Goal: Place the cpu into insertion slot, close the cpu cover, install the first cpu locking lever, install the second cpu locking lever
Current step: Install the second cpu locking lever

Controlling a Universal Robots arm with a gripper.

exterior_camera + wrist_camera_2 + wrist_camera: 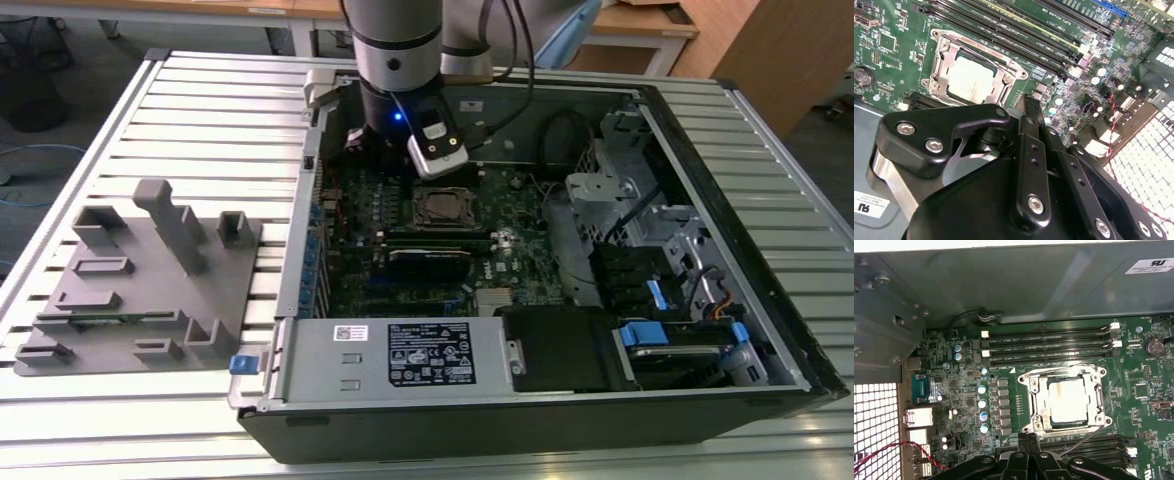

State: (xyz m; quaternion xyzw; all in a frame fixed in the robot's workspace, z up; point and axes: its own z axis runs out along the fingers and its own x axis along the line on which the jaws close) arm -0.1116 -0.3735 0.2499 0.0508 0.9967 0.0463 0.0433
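While hand (pixel 1028 441) hovers, cover (pixel 1066 380) rims cpu (pixel 1068 400).

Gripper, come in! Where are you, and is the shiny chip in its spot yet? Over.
Gripper shut, empty, above the motherboard beside the socket. The cpu seated in its slot, the cpu cover down around it. Nothing in the way.
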